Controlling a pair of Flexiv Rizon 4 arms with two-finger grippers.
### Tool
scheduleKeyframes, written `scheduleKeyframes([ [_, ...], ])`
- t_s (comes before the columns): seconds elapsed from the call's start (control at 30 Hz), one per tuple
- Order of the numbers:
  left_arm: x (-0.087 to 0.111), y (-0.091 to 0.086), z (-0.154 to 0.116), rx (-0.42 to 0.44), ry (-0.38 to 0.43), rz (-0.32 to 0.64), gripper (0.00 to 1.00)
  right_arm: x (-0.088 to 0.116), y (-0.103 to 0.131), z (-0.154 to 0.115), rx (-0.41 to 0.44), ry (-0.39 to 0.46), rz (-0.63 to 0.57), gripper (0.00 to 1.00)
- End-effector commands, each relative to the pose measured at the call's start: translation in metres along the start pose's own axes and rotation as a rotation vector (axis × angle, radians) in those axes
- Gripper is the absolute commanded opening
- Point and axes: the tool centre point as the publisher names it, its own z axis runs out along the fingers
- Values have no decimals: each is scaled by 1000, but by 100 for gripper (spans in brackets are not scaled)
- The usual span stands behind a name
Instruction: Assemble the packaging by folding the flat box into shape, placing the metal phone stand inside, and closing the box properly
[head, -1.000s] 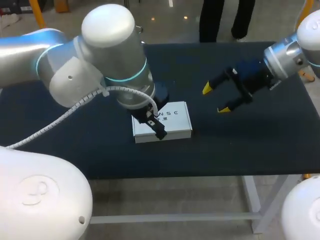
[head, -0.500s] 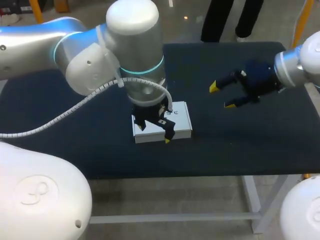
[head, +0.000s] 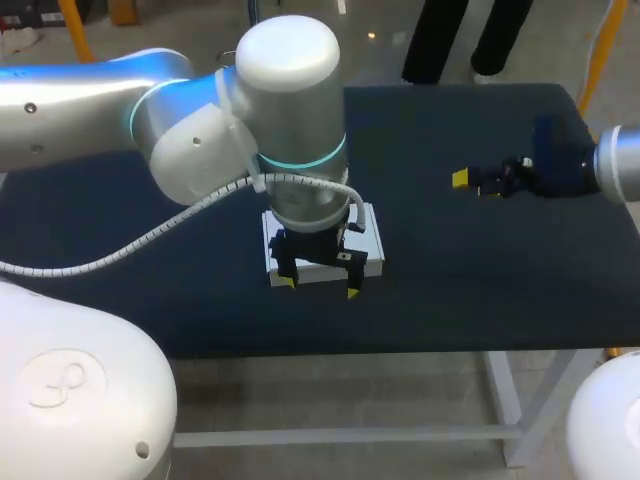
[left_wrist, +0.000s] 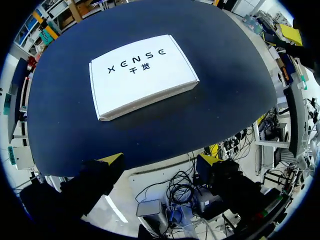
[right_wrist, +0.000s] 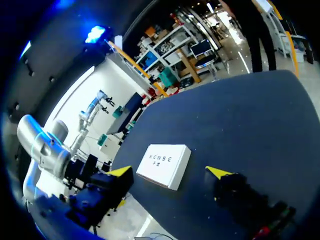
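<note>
A closed white box (head: 372, 248) with dark print on its lid lies flat on the dark table, near its front edge. My left gripper (head: 318, 287) hangs over the box's front edge, open, both yellow tips just past the near side. In the left wrist view the box (left_wrist: 142, 75) lies ahead of the open left gripper (left_wrist: 160, 160), untouched. My right gripper (head: 475, 184) is open and empty above the table at the right, well away from the box. In the right wrist view the box (right_wrist: 164, 165) shows far ahead between the spread fingers of the right gripper (right_wrist: 169, 172). No metal phone stand is in sight.
The dark table (head: 450, 290) carries only the box. Its front edge runs just below the left gripper's tips. My left arm (head: 290, 130) covers most of the box in the head view.
The left wrist turned and shifted toward the box's front edge, its tips now side by side. The right gripper drew back to the right, away from the box.
</note>
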Motion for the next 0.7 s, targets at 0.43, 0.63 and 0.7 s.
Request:
scheduleKeyframes([
  [0.43, 26, 5, 51, 29, -22, -176, 100, -37, 12, -11, -213, -50, -174, 100],
  [0.63, 27, -3, 67, 57, -39, -190, 100, -37, 12, -11, -213, -50, -174, 100],
  [0.7, 25, -7, 70, 70, -53, -207, 100, -37, 12, -11, -213, -50, -174, 100],
])
